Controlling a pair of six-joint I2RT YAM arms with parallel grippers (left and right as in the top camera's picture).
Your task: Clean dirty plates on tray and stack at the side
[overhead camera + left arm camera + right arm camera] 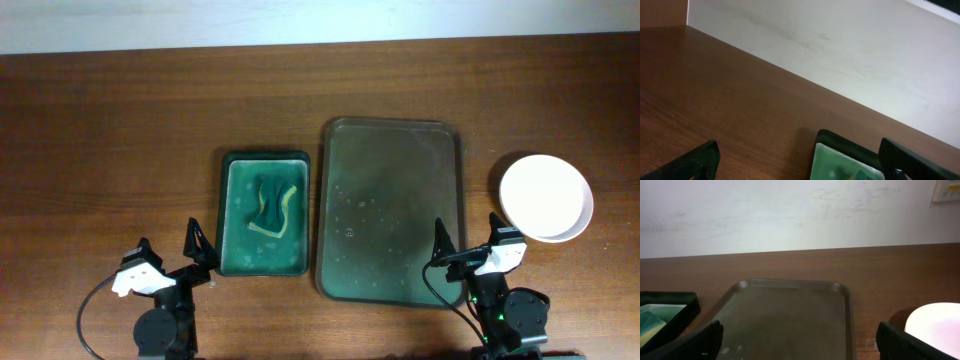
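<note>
The dark olive-grey tray (392,215) lies in the middle of the table with nothing on it, only faint specks; it also shows in the right wrist view (790,312). White plates (546,197) sit stacked on the table to the right of the tray, plain white on top; how many I cannot tell. Their edge shows in the right wrist view (935,322). My left gripper (170,243) is open and empty at the front left (800,167). My right gripper (466,232) is open and empty at the tray's front right corner (800,345).
A smaller bright green tray (262,157) lies left of the dark tray and holds a crumpled green and yellow cloth (272,203); its corner shows in the left wrist view (840,160). A pale wall runs along the table's far edge.
</note>
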